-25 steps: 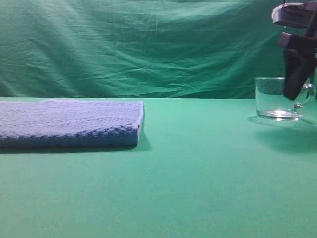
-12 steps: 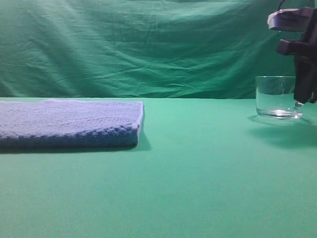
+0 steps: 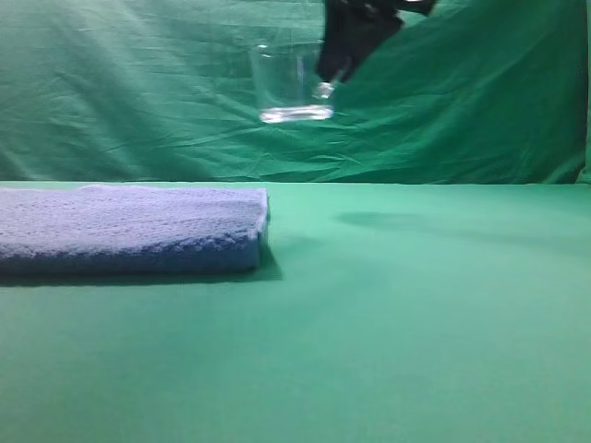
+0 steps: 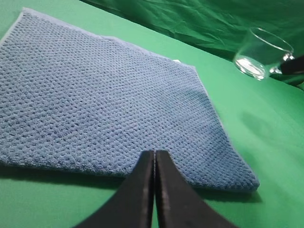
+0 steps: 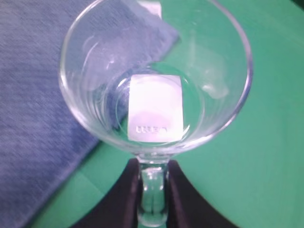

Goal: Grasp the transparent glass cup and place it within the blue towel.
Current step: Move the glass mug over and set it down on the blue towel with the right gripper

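The transparent glass cup (image 3: 288, 83) hangs in the air, held by its side handle in my right gripper (image 3: 325, 89), just right of the blue towel's right edge. In the right wrist view the cup (image 5: 154, 80) is seen from above, its handle pinched between the two black fingers (image 5: 124, 190); the towel (image 5: 38, 118) lies below it to the left. The blue towel (image 3: 129, 226) lies flat at the left of the table. My left gripper (image 4: 155, 156) is shut and empty, above the towel's near edge (image 4: 95, 104). The cup also shows in the left wrist view (image 4: 261, 52).
Green cloth covers the table (image 3: 416, 323) and hangs as a backdrop (image 3: 138, 92). The cup's shadow (image 3: 397, 223) falls on the table right of the towel.
My right gripper has lifted the cup off the table at the far right and carried it up and left, to a spot near the towel's right edge.
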